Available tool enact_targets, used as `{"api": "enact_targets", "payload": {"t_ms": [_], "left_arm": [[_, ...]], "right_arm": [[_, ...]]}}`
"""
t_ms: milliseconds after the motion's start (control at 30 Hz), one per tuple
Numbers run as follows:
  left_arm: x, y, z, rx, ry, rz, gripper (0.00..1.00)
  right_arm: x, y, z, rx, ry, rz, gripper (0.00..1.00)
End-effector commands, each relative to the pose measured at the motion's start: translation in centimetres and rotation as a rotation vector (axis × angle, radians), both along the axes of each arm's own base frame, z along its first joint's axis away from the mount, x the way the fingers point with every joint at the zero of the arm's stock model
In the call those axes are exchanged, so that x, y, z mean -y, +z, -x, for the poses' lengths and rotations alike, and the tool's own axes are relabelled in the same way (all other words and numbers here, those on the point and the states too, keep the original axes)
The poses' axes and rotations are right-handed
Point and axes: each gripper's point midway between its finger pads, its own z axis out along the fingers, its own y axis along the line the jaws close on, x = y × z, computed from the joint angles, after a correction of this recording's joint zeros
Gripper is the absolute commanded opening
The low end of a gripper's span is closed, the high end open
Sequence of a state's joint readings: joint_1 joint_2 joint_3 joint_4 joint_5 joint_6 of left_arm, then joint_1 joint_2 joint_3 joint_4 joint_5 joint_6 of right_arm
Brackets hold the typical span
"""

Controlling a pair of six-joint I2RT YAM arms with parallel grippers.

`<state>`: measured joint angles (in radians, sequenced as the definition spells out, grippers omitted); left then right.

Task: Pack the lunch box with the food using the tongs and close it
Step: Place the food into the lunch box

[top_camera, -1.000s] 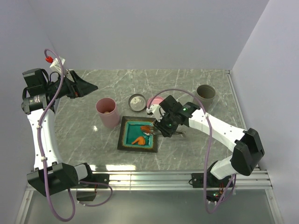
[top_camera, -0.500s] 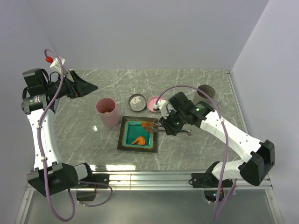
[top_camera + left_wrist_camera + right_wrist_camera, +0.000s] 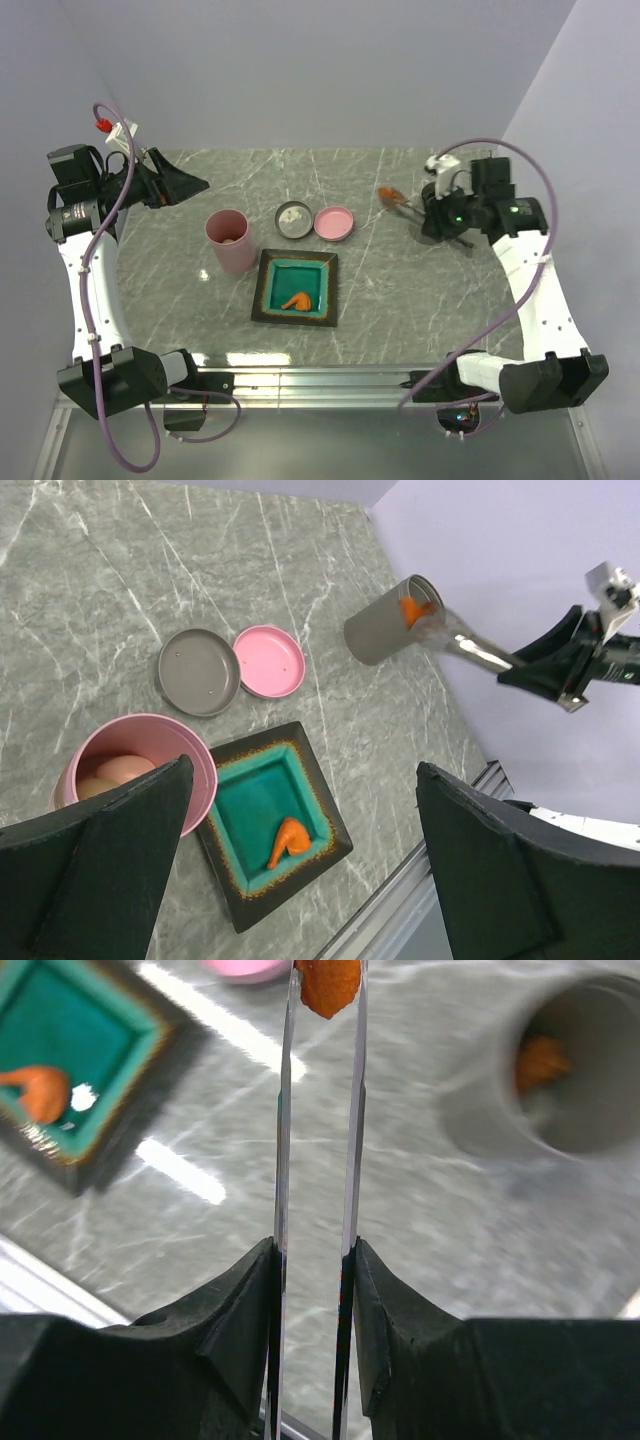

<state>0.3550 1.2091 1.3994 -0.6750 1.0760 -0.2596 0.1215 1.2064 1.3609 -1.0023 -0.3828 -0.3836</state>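
Note:
The pink lunch box (image 3: 230,240) stands left of the plate; two pale balls (image 3: 115,772) lie inside it. Its pink lid (image 3: 334,223) lies apart on the table. My right gripper (image 3: 434,214) is at the back right, shut on the silver tongs (image 3: 284,1140). The tongs pinch an orange fried piece (image 3: 330,984) at their tips, held in the air left of a grey cup (image 3: 585,1070). Another orange piece (image 3: 295,300) lies on the teal plate (image 3: 266,298). My left gripper (image 3: 305,770) hangs high at the back left, open and empty.
The grey cup (image 3: 385,630) holds one orange piece (image 3: 541,1061); my right gripper hides the cup in the top view. A grey lid (image 3: 293,218) lies beside the pink lid. The side walls stand close to both arms.
My right arm lifted from the plate and swung to the back right, carrying an orange piece in the tongs. One orange piece is left on the plate. The left arm has not moved.

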Motion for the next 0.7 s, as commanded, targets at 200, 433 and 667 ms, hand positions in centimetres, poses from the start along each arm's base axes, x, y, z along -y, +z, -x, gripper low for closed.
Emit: {"api": "enact_targets", "payload": {"t_ms": [200,433,667], "left_arm": [[0.0,2.0,-0.3,0.066,-0.016,-0.005,0.99],[0.1,1.9,-0.3,0.060,-0.015,0.005,0.99],[0.0,2.0,-0.4,0.060,-0.014,0.002,0.99]], "right_arm": [[9.7,3.3,-2.1,0.064,-0.190,0.027,0.35],[12.0,2.1,-2.7,0.021,-0.223,0.019,0.36],[12.2,1.8,-3.0,0.003,-0.229,0.012,0.46]]}}
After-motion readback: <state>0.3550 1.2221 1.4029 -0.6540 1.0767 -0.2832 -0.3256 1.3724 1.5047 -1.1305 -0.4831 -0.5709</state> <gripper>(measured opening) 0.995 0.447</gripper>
